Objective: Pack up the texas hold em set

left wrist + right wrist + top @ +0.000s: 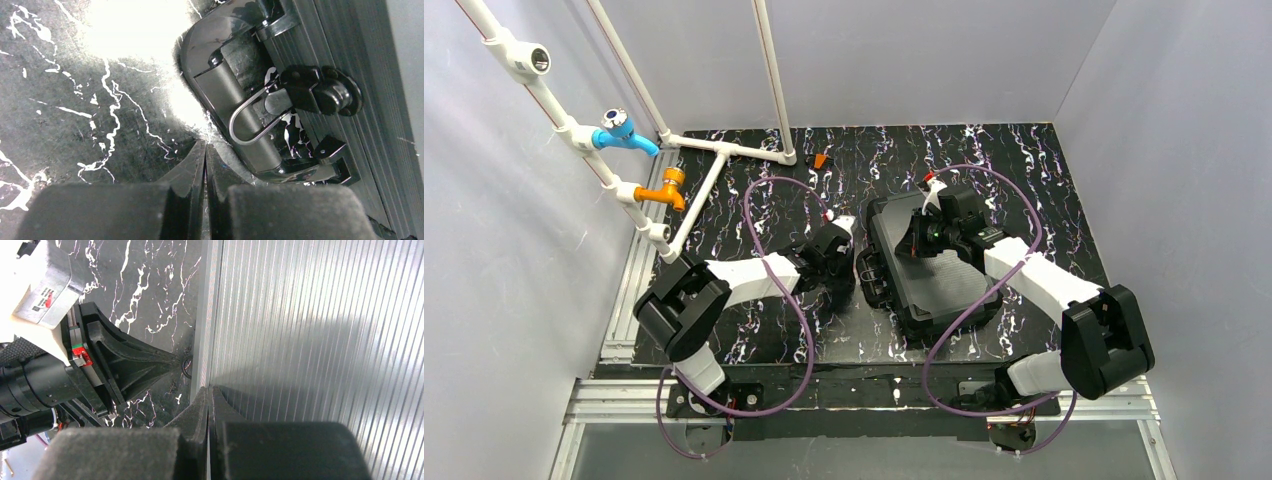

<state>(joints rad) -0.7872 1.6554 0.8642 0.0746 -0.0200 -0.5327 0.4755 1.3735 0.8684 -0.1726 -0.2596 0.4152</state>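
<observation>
so, left gripper (205, 150) is pressed together, fingertips meeting w/ nothing between them. just ahead of the tips and a bit to the right is the handle (235, 95) on the side of the black case (934, 285): shiny chrome bracket w/ a grey grip. a thin wire loop (248, 122) lies across that grip, coming off a black latch (320, 92) further right on the ribbed wall. tips are v close to the chrome part, but i can't tell from the wrist cam if they're actually touching it.

right gripper (207, 392) is squeezed together too, pinching nothing. its tips sit down on the ribbed lid (310, 340), right by the lid's edge. the lid runs ahead and off to the right of the tips, and the marble-look table (140, 290) is ahead-left.

from the top cam the case is closed, lying flat on the table btwn the two arms, directly under the right gripper and immediately right of the left one. far past both grippers there's a small orange bit (821, 160) on the table, right by the corner of the white pipe frame.
</observation>
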